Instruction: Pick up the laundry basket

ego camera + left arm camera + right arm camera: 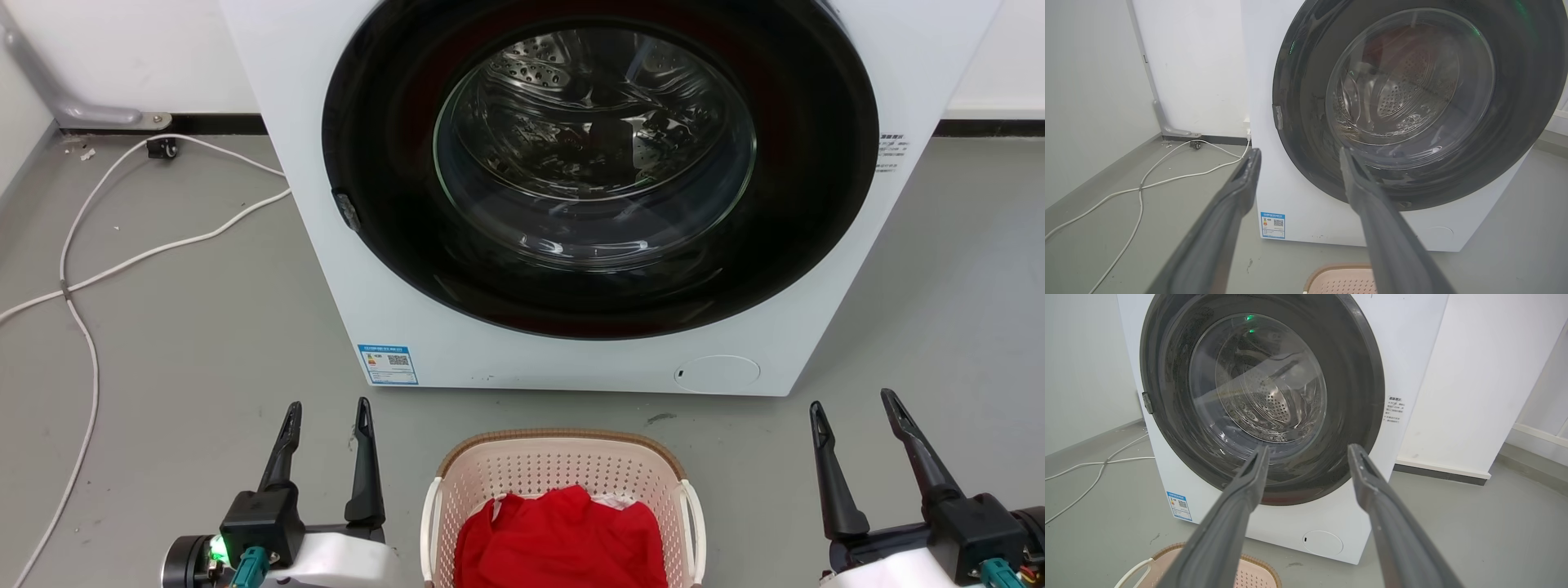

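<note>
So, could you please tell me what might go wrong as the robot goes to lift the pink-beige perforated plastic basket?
1. The open left gripper and right gripper sit apart from the thin white side handles of the pale pink-beige perforated plastic laundry basket; an uneven grip could tilt it and spill the red cloth.
2. The basket stands close before the white front-loading washing machine; swinging it forward may strike the dark round door.
</note>
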Robot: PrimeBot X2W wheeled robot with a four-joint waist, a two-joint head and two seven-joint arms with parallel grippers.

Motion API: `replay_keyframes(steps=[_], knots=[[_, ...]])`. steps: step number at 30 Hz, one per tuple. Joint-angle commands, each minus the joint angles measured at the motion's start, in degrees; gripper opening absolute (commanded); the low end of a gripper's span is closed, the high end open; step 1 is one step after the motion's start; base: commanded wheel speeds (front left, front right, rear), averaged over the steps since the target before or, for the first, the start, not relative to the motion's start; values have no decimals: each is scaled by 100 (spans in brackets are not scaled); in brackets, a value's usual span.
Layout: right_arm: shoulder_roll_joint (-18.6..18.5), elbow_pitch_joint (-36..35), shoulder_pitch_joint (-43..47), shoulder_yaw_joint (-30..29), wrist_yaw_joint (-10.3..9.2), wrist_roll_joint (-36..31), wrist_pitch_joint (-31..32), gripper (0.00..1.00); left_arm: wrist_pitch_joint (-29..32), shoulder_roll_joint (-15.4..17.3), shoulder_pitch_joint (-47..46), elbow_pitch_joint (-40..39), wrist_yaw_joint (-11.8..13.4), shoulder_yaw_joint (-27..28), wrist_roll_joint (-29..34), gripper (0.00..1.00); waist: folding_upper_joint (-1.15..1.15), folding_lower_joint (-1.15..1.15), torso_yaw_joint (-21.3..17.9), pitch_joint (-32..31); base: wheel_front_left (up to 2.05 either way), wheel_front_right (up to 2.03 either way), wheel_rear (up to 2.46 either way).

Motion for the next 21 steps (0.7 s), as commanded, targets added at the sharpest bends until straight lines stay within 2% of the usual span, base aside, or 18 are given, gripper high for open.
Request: replay_keyframes(steps=[1,7,12,21], knots=[[-17,-26,48,11,-2,3,-12,100,-16,13,14,1,-19,7,45,100,0,0,-2,13,0,0,0],[-17,-1,-112,35,-2,-30,-12,100,-16,13,-177,67,-100,59,102,100,0,0,-2,140,0,0,0],[-15,119,-474,67,-2,-126,-12,100,-15,13,-618,256,-240,78,291,100,0,0,29,515,0,0,0],[-12,1202,-1588,255,-3,-443,-12,100,-15,131,-1886,1286,-585,54,546,100,0,0,62,1529,0,0,0]])
